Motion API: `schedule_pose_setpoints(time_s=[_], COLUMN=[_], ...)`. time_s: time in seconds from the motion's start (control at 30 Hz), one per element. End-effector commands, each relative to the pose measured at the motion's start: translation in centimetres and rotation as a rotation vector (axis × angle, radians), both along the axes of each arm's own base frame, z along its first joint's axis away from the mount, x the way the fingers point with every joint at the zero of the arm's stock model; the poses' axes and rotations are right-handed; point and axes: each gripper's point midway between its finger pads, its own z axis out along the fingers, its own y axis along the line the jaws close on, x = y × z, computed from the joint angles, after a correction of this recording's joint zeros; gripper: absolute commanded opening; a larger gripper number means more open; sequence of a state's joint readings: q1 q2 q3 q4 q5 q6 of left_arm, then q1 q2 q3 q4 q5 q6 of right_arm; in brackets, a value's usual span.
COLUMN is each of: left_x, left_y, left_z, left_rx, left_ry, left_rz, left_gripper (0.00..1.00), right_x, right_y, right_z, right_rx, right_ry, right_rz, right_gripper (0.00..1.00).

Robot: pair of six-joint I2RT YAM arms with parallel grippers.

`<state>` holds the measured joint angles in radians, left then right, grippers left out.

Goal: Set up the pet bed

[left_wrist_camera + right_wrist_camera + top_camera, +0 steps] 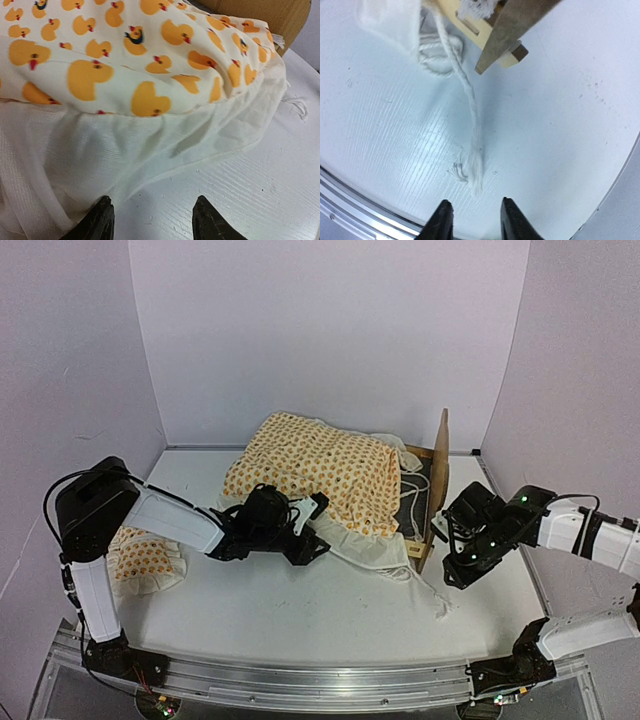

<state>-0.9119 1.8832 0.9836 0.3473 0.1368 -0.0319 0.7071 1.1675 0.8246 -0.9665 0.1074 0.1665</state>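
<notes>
Roughly midway, by my reading. Pet bed (pixel 439 465) sits at the back right of the table (pixel 300 615), one plywood end board upright, a strip of dark base showing beside it. Duck-print mattress cover (pixel 310 468) is draped over the frame in a hump, not flat; its white ruffle spills onto the table on the near side. One tie cord (pixel 432 598) trails loose past the frame's near corner, its frayed end lying on the table. Pillow (pixel 145 558) lies well apart at the far left, by the left arm, not yet on the bed. Likely left to do: smooth and seat the cover, deal with the ties, place the pillow. Left gripper (pixel 152 222) is released, jaws apart over bare table, at the ruffle's edge, nothing between them. Right gripper (pixel 472 222) is also parted and empty, just short of the cord's end. Count: one bed frame, one cover, one pillow, two grippers; one tie clear, others bunched, number uncertain.
</notes>
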Motion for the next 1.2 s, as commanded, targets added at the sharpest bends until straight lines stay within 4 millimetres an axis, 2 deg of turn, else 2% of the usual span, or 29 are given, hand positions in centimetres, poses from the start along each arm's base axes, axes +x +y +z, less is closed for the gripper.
schedule_pose_setpoints(time_s=[0.0,0.07,0.13,0.2,0.27,0.43,0.6,0.67,0.77,0.83,0.9,0.97,1.1,1.17], left_x=[-4.3,-6.8,-8.3,-8.6,-7.9,-4.1,-1.9,-1.0,0.0,0.5,0.9,1.2,0.6,0.5], left_y=[-2.4,-3.2,-3.9,-4.9,-6.4,-10.1,-13.0,-13.9,-14.5,-14.4,-14.4,-14.2,-15.1,-15.7], left_z=[6.4,8.4,10.8,12.7,13.8,14.1,12.1,10.6,8.3,7.6,7.0,6.0,5.9,6.1], left_rx=[-0.102,-0.144,-0.195,-0.218,-0.213,-0.178,-0.103,-0.048,0.030,0.057,0.080,0.118,0.107,0.086], left_ry=[-0.092,-0.107,-0.118,-0.156,-0.213,-0.277,-0.263,-0.239,-0.238,-0.247,-0.265,-0.257,-0.245,-0.235], left_rz=[-0.232,-0.328,-0.374,-0.358,-0.314,-0.198,-0.173,-0.149,-0.115,-0.091,-0.081,-0.067,-0.096,-0.111], left_gripper=[0.55,0.58,0.58,0.65,0.68,0.70,0.66,0.64,0.63,0.61,0.58,0.52,0.35,0.26], right_x=[0.1,0.5,1.4,3.1,4.4,8.0,10.0,10.6,11.1,11.5,11.8,12.0,11.9,11.9], right_y=[1.6,1.4,1.5,1.4,1.9,3.9,3.9,4.0,4.9,5.5,5.9,6.2,7.1,7.5], right_z=[2.0,3.0,4.3,5.7,6.8,8.0,8.9,9.0,9.5,9.7,9.7,9.7,9.4,9.4], right_rx=[0.116,0.137,0.184,0.229,0.270,0.324,0.332,0.348,0.373,0.396,0.403,0.404,0.430,0.451], right_ry=[-0.006,-0.039,-0.055,-0.079,-0.082,-0.140,-0.214,-0.239,-0.234,-0.238,-0.237,-0.229,-0.202,-0.199], right_rz=[-0.033,-0.056,-0.098,-0.171,-0.213,-0.254,-0.311,-0.324,-0.309,-0.299,-0.288,-0.279,-0.259,-0.252], right_gripper=[0.53,0.69,0.75,0.80,0.84,0.89,0.87,0.80,0.61,0.50,0.43,0.33,0.18,0.07])
